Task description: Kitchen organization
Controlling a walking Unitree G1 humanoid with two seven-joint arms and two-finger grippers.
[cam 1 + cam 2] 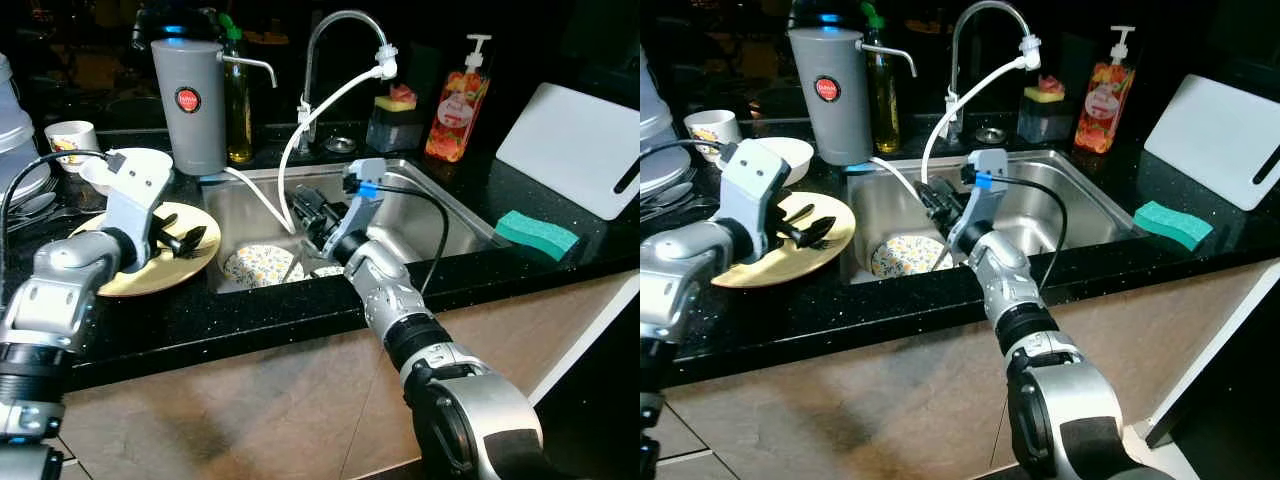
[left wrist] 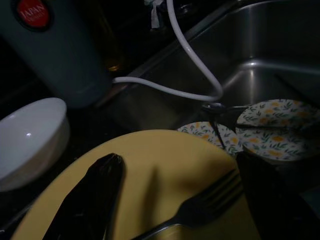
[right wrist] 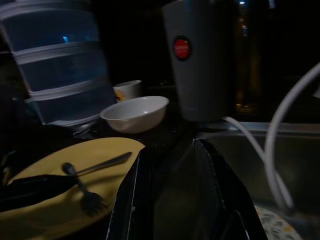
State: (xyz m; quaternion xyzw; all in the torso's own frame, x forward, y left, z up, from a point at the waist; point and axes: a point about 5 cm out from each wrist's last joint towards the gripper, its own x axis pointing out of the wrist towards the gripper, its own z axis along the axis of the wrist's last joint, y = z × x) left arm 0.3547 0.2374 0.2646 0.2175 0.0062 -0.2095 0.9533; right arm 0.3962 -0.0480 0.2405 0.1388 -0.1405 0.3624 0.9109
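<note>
While left gripper (image 1: 190, 238) gapes over yellow plate (image 1: 190, 268), fork (image 3: 85, 187) lies flat — tines toward sink (image 1: 440, 215); right gripper's state unclear.

A yellow plate (image 2: 165, 165) lies on the dark counter with a fork (image 2: 200, 207) resting on it, tines toward the sink (image 2: 270, 55). One black finger (image 2: 92, 197) of the left gripper (image 2: 175, 200) hangs over the plate. A white bowl (image 2: 30, 137) sits beside a grey canister (image 2: 55, 55). White hose (image 2: 192, 65) loops over floral plates (image 2: 275, 130) in the basin.

A white hose (image 1: 300, 130) droops across the sink (image 1: 440, 215), beside the right gripper (image 1: 305, 215).
</note>
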